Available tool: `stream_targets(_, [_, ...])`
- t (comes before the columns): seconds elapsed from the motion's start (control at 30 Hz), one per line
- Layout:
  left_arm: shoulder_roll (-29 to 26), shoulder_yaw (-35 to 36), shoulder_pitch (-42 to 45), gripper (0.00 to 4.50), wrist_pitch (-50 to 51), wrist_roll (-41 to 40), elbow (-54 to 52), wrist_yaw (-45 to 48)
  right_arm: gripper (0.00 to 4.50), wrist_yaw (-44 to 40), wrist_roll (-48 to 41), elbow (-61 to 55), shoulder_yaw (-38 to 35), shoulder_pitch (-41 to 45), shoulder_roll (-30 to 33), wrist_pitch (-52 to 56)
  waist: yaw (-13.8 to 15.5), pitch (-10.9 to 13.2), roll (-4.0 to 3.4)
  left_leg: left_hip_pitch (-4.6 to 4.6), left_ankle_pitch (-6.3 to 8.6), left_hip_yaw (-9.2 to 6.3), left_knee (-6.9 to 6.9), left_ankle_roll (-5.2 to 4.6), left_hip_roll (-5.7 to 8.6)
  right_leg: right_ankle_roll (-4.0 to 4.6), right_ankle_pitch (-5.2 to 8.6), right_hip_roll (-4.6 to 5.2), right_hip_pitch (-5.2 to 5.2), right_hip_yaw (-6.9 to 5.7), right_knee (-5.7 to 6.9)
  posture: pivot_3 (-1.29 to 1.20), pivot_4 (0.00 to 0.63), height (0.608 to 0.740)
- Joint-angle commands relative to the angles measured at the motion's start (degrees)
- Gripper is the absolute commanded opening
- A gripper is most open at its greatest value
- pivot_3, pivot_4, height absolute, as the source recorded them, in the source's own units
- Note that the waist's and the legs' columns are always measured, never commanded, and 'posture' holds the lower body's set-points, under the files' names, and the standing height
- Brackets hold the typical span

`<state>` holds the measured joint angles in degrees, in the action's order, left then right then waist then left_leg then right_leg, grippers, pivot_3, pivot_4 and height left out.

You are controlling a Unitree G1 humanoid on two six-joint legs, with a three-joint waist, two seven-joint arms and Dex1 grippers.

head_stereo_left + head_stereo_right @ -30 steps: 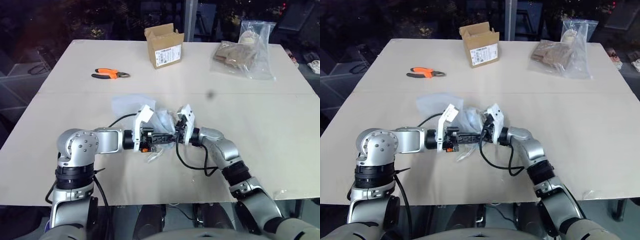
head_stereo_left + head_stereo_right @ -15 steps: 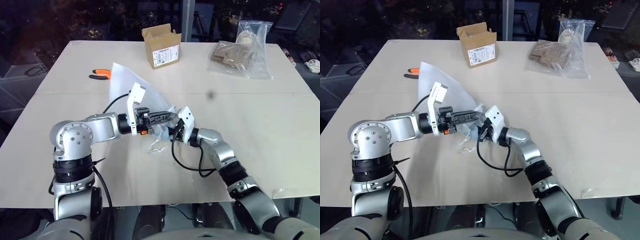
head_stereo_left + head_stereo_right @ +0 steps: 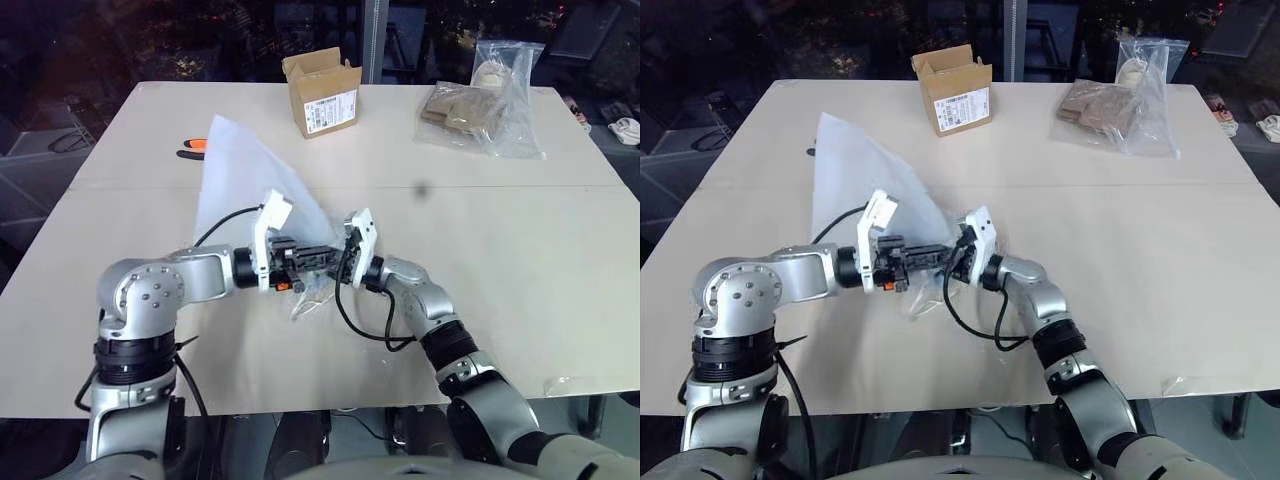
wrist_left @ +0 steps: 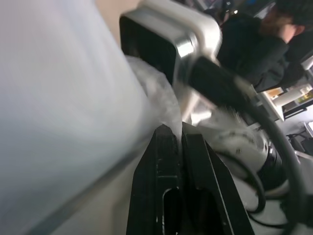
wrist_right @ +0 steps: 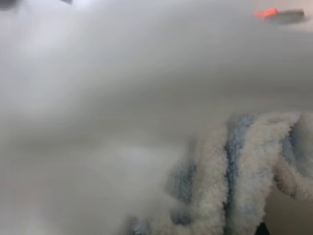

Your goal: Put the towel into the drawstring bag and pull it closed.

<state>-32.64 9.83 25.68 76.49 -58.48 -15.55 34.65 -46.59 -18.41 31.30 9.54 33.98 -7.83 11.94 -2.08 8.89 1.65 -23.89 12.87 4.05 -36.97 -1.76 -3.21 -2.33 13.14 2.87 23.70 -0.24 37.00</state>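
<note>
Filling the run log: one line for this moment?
left gripper: shut on drawstring bag | right gripper: at bag mouth | towel: at the mouth

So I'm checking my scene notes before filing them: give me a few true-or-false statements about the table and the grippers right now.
1. The left gripper is shut on the drawstring bag. True.
2. The drawstring bag lies flat on the table. False: part of it stands up off the table, in front of the pliers.
3. The cardboard box stands at the far side of the table, its flaps open. True.
4. The towel lies beside the cardboard box. False: it is right in front of the right gripper, at the bag.
5. The clear plastic bag sits at the robot's far left. False: it is at the far right.
</note>
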Motion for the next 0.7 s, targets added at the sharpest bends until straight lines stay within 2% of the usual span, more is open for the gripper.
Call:
stream_targets(0.03, [-1.1,-0.9,0.1,0.00,-2.7,0.4,-1.9,1.9,1.26,0.9,-0.9,1.1,-1.7,3.1,-1.8,0.5,0.0,0.0,0.00,0.00,0.00,0.00,0.00,0.00,0.01,0.00,0.00,0.02,0.00,0.00,0.00,0.00,0.150,0.740])
stream_targets(0.2, [-3.1,-1.6,-0.5,0.00,-7.9,4.1,-0.9,4.0,3.75,2.9,0.8,-3.0,-1.5,1.3,0.5,0.9,-0.1,0.0,-0.01,0.00,0.00,0.01,0.04,0.00,0.01,0.00,0.00,0.04,0.01,-0.02,-0.01,0.00,0.150,0.740])
stream_targets(0.23, [-3.7,-1.6,-0.4,0.00,-11.2,6.5,0.2,4.9,4.10,2.8,0.8,-6.7,-1.0,0.0,2.0,2.9,-0.1,0.0,-0.01,0.00,0.00,0.01,0.07,0.00,0.01,0.00,0.00,0.04,0.02,-0.02,-0.02,0.00,0.150,0.740])
stream_targets(0.3, [-5.2,-1.8,0.5,0.00,-16.9,10.3,3.4,7.8,4.10,2.0,0.4,-15.1,0.2,-2.9,5.6,7.3,0.2,0.0,-0.02,0.00,0.00,0.00,0.13,0.01,0.01,0.01,0.00,0.07,0.02,-0.05,-0.04,0.00,0.150,0.740])
stream_targets(0.47, [-9.1,-3.6,5.0,0.00,-22.4,14.0,11.9,16.3,4.10,2.7,-1.2,-33.6,2.1,-7.1,13.7,18.9,0.4,0.0,-0.03,-0.04,0.00,0.03,0.17,0.00,0.05,0.04,0.02,0.11,0.03,-0.10,-0.13,0.00,0.150,0.740])
stream_targets(0.67, [-10.5,-5.8,8.9,0.00,-29.6,19.0,17.9,23.8,4.10,6.3,-1.0,-41.9,1.5,-7.7,17.7,23.7,0.2,0.0,-0.02,-0.02,0.00,0.06,0.18,-0.01,0.09,0.01,0.02,-0.05,0.05,-0.10,-0.14,0.00,0.150,0.740])
stream_targets(0.7, [-11.5,-6.5,10.1,0.00,-31.4,20.0,18.9,26.4,4.10,8.3,1.4,-41.4,1.3,-7.4,19.0,23.4,0.2,0.0,-0.02,-0.03,0.00,0.05,0.18,-0.01,0.07,0.01,0.02,-0.08,0.05,-0.11,-0.14,0.00,0.150,0.740])
